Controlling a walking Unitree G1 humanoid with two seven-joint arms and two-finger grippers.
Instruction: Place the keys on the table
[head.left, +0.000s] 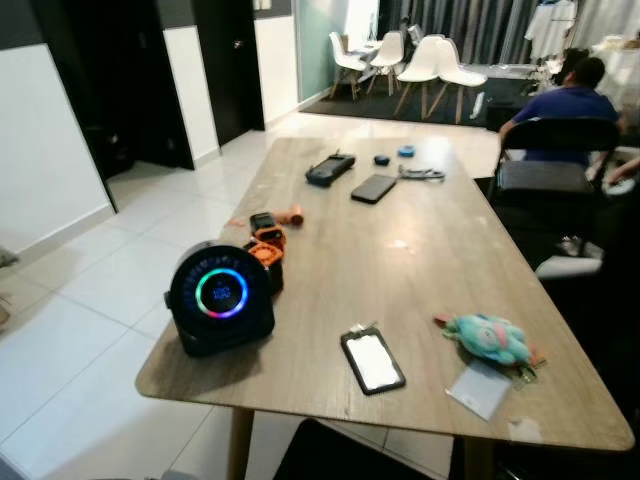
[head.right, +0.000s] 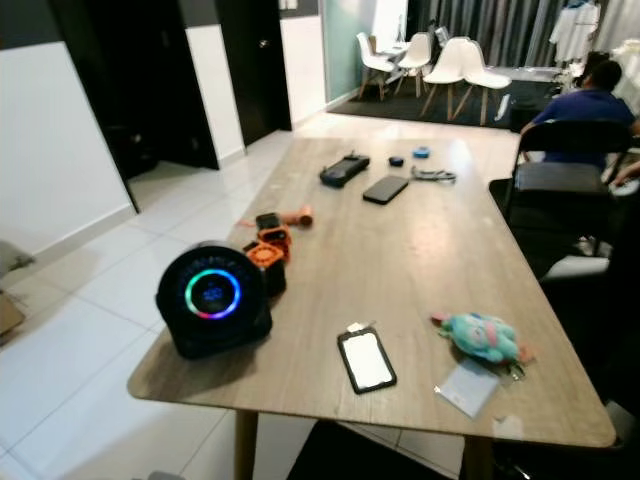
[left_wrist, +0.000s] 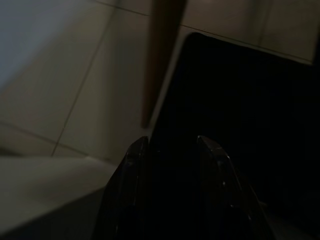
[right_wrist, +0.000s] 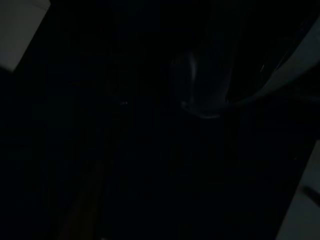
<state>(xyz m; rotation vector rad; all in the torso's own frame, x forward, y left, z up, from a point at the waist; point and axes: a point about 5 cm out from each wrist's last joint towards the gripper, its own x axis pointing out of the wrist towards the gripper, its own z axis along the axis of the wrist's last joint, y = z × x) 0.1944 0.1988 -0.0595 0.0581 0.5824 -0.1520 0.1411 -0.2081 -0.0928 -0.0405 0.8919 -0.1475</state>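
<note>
On the worktop (head.left: 420, 250), at 4 o'clock by a teal plush toy (head.left: 487, 338), sit what look like keys (head.left: 524, 373) | left gripper (left_wrist: 170, 150) jaws slightly apart, empty; right cannot tell | release gently, clear of phone (head.left: 372, 360) | wrist view adds floor and worktop leg (left_wrist: 159, 55).

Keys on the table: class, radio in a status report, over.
Left pincer low beside the table leg, fingers apart, empty. Right pincer too dark to read. Teal plush keychain already rests on the table, near edge. Nothing in the way.
</note>
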